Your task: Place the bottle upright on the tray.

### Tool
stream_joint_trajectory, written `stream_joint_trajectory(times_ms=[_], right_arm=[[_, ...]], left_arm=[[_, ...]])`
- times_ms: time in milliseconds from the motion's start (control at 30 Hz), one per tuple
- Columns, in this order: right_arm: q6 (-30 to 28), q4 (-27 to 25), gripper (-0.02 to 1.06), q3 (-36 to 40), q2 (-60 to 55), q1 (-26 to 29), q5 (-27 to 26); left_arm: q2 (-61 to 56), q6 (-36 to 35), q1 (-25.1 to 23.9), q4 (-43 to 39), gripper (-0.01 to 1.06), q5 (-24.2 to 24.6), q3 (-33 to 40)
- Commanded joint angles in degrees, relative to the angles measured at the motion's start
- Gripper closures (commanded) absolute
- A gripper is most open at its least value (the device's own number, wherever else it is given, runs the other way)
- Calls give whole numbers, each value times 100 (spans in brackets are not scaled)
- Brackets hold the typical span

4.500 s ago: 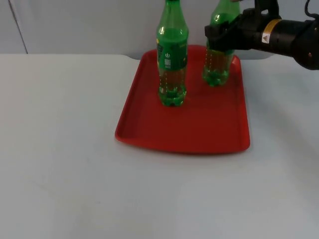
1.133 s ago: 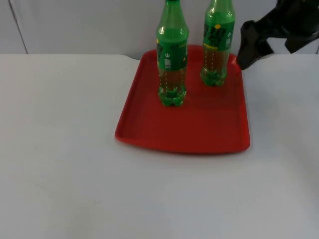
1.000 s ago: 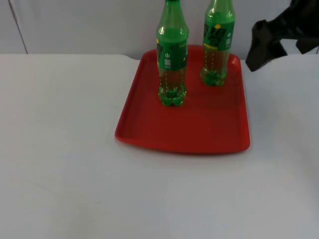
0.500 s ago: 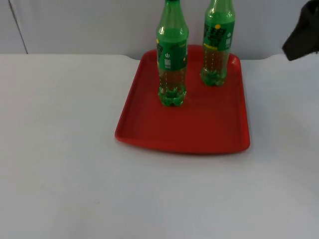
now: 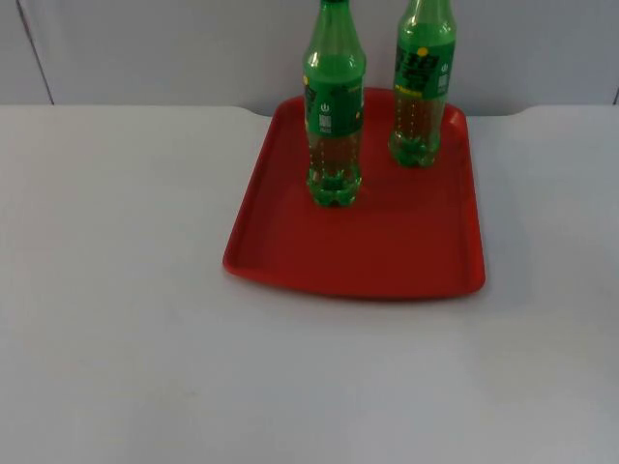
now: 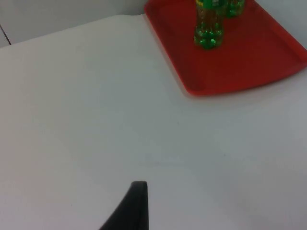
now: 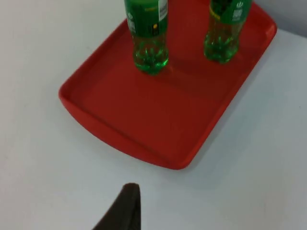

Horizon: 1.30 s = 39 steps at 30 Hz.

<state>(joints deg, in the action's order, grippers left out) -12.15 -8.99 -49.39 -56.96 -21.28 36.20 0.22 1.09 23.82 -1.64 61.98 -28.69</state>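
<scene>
- Two green bottles stand upright on a red tray (image 5: 387, 251) that lies on the white table (image 5: 116, 290), close to the grey partition wall (image 5: 174, 48).
- The near bottle (image 5: 335, 106) stands toward the tray's left rim, a little forward of the other; its green label faces the top camera.
- The far bottle (image 5: 421, 87) stands near the tray's back right corner, well apart from the first and touching nothing else.
- The left gripper sits above bare table, off to the left of the tray; a single black fingertip (image 6: 132, 208) is in its wrist view, so I cannot tell how far its fingers are spread. It holds nothing that can be seen.
- The right gripper sits above the table just off the tray's near edge; again one black fingertip (image 7: 122, 211) is seen, and the spread of its fingers cannot be told.
</scene>
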Motion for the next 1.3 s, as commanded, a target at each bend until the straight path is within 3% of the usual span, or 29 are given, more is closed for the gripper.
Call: stream_joint_trajectory(times_ms=[0, 533, 1000, 1267], right_arm=[[-10, -17, -1, 202, 409, 11, 49], [-10, -29, -1, 1103, 2842, 11, 664], [23, 34, -1, 1250, 4941, 11, 1968], [884, 591, -1, 1448, 5696, 11, 2182]], left_arm=[[-22, -42, 14, -33, 0, -46, 36], [-22, -42, 14, -33, 0, -46, 36], [-22, -42, 14, -33, 0, -46, 36], [-22, -42, 14, -33, 0, -46, 36]])
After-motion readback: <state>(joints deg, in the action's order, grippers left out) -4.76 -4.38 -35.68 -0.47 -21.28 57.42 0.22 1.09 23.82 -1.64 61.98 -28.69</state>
